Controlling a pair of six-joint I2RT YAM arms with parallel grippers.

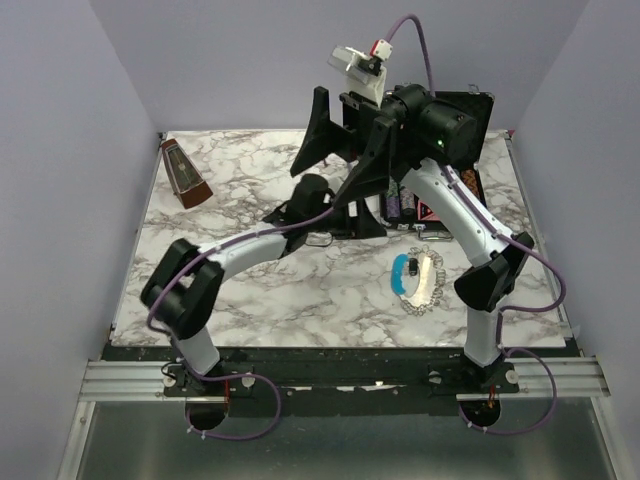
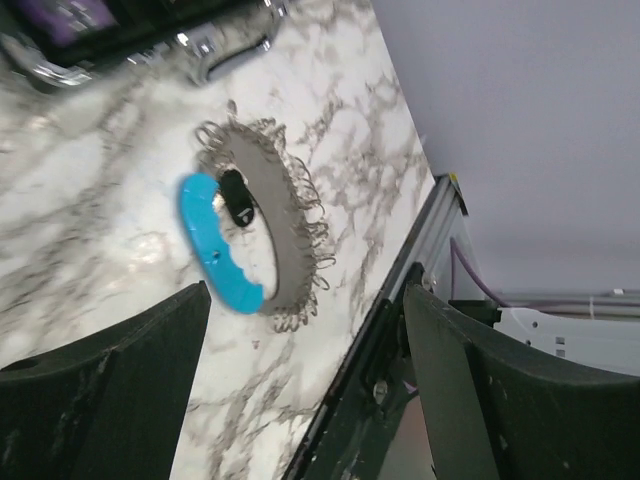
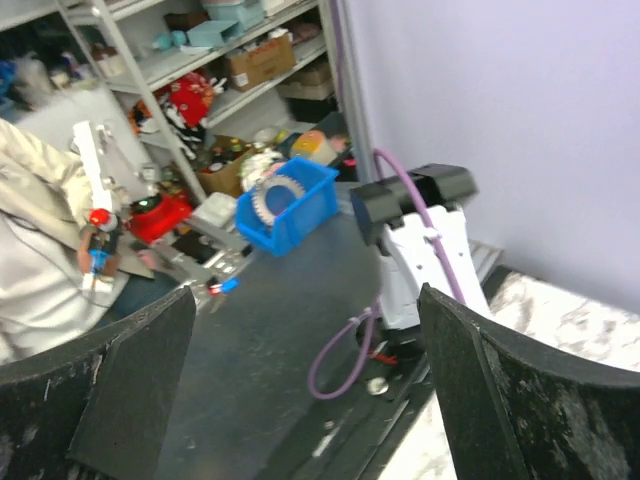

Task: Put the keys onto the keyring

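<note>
The keyring (image 1: 420,279) lies flat on the marble table at the right front, a silvery link loop with a light blue section (image 1: 400,275). A black-headed key (image 1: 412,268) lies inside the loop. In the left wrist view the keyring (image 2: 285,215), its blue section (image 2: 215,245) and the black key (image 2: 237,200) show ahead of the fingers. My left gripper (image 1: 345,222) is low at the table's middle, open and empty (image 2: 305,300). My right gripper (image 1: 330,160) is raised high above the back of the table, open and empty (image 3: 305,300). No green key shows.
An open black case (image 1: 440,195) with dark cells stands at the back right, its metal handle (image 1: 430,236) toward the keyring; it also shows in the left wrist view (image 2: 100,30). A small silvery piece (image 1: 320,239) lies near my left gripper. A wooden metronome (image 1: 185,172) stands back left.
</note>
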